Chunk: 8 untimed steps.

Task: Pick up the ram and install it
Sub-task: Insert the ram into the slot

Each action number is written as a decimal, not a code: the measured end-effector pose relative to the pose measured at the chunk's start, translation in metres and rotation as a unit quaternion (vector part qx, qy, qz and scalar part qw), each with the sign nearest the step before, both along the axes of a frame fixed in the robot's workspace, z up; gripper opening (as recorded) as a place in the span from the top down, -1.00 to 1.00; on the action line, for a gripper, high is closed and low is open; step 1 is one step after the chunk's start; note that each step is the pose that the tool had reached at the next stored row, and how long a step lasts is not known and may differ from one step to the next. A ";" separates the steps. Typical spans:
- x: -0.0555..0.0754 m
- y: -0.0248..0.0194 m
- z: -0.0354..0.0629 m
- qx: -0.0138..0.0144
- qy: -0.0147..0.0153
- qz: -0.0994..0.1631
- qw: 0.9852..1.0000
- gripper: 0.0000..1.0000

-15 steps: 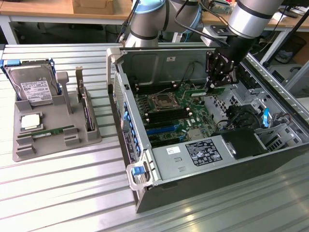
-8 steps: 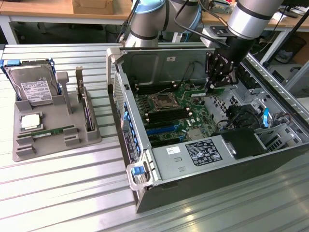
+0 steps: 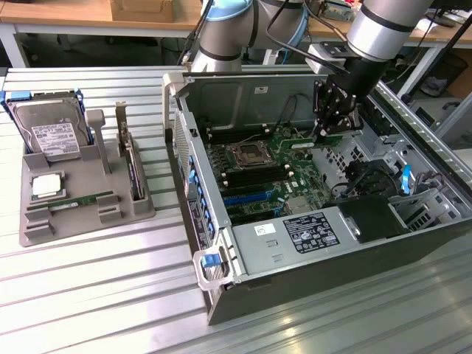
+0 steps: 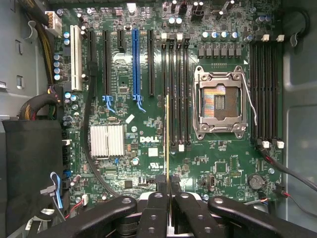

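On the exterior view's left, we are seeing a second stick (image 3: 81, 199) lying in the grey tray (image 3: 40, 228) on the counter (image 3: 88, 295). Rightward, over the open computer case (image 3: 310, 243), our gripper (image 3: 327, 133) is pinching the ram (image 4: 167, 134) edge-on above the motherboard's (image 4: 143, 99) memory slots (image 4: 176, 94). Picking looks done; seating is pending. The wrist view is revealing that alignment.

Arm (image 3: 372, 29): reaching down from above into the open computer case.
Gripper (image 3: 325, 131): pointing downward, fingers (image 4: 159, 191) pinching together on the ram (image 4: 168, 139), holding it edge-on.
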<state>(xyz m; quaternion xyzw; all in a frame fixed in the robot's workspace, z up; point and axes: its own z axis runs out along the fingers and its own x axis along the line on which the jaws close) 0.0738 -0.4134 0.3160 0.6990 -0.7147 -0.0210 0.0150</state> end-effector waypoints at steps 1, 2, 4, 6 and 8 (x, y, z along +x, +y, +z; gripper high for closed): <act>0.000 0.0000 -0.0001 0.000 0.000 0.000 1.000 0.76; 0.000 0.0000 -0.0003 0.000 0.000 0.000 1.000 0.76; 0.000 0.0000 -0.0010 0.000 0.000 0.000 1.000 0.76; 0.000 0.0000 -0.0013 0.000 0.000 0.000 1.000 0.76; 0.000 0.0000 -0.0020 0.000 0.000 0.000 1.000 0.76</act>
